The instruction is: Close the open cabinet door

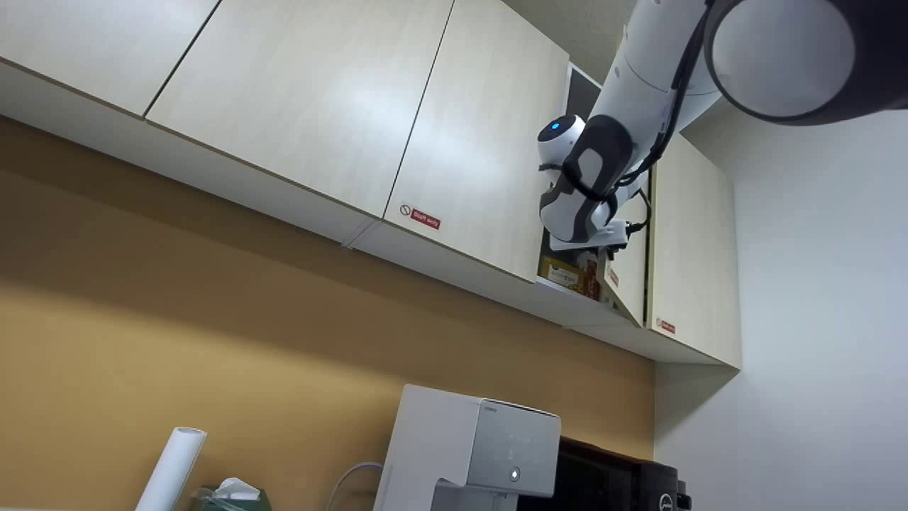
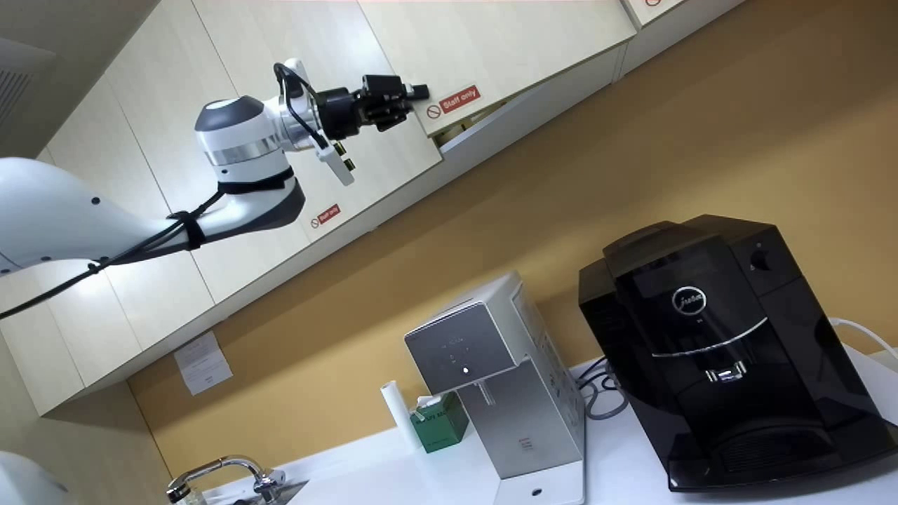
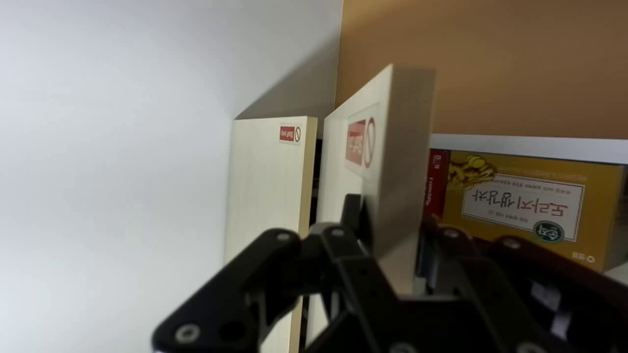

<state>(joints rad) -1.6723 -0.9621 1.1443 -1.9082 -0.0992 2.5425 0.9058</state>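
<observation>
Cabinet door point(image 1: 630, 266) standing open, well above the water dispenser point(image 2: 508, 414)

I have the pincer point(image 3: 391, 226) clamped on the door's free edge, high above the dispenser, one finger point(image 3: 351, 211) on the outer face, which bears a "Staff only" label point(image 2: 459, 99), the other blurred along the inner side. Through the gap, also above the dispenser, I can see a yellow box point(image 3: 530, 211) and, just beside it, a red box point(image 3: 436, 181). On the bench point(image 2: 386, 470), a black coffee machine point(image 2: 722, 315) stands to one side of the dispenser; on its opposite side I see a green tissue box point(image 2: 442, 424) and a white tube point(image 2: 398, 407).
</observation>
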